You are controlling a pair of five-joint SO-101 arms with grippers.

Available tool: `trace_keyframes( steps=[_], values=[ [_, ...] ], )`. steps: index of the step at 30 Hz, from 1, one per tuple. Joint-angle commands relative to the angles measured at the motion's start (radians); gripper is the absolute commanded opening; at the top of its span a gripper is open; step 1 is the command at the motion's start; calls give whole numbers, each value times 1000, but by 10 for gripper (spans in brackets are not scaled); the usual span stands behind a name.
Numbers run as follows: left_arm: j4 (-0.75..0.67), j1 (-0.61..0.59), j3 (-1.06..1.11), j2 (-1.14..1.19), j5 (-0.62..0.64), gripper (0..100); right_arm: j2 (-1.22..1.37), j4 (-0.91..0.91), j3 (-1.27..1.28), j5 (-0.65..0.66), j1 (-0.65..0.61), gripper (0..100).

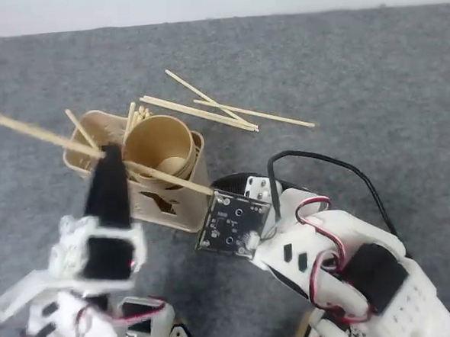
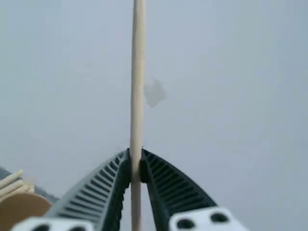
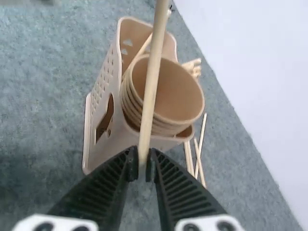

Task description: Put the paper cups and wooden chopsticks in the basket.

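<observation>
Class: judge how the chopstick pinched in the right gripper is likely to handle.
The chopstick runs straight though the right gripper pinches only its end, so it is probably stiff and light. It looks thin and smooth, so it may swivel or slip in that grip. The loose chopsticks on the table would likely roll if nudged.

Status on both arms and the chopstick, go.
Both shut on one chopstick: left gripper, right gripper. Held across basket, over paper cups. Beyond it, loose chopsticks.
</observation>
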Motion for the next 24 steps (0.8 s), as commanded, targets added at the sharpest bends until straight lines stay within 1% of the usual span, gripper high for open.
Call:
trace_keyframes(
  steps=[1, 5, 9, 12, 16, 19, 21, 24],
  values=[
    [-34, -48, -82, -11, -11, 9, -13, -5, 18, 6, -1, 211],
    [-35, -80, -128, -11, -23, 9, -13, -4, 46, 12, -1, 227],
    [-52, -106, -156, -8, -97, 9, -13, -2, 98, 14, 16, 227],
    [-135, -141, -110, -5, -189, 9, -15, -10, 150, 14, 84, 227],
    [-347, -213, 44, -5, -308, 9, -15, -4, 193, 69, 186, 227],
    [-466, -270, 150, -5, -373, 9, -15, -2, 235, 95, 239, 226],
    [-502, -284, 206, -5, -437, 9, -15, -2, 269, 97, 262, 226],
    [-505, -285, 278, -5, -534, 9, -15, -5, 310, 98, 294, 226]
  ],
)
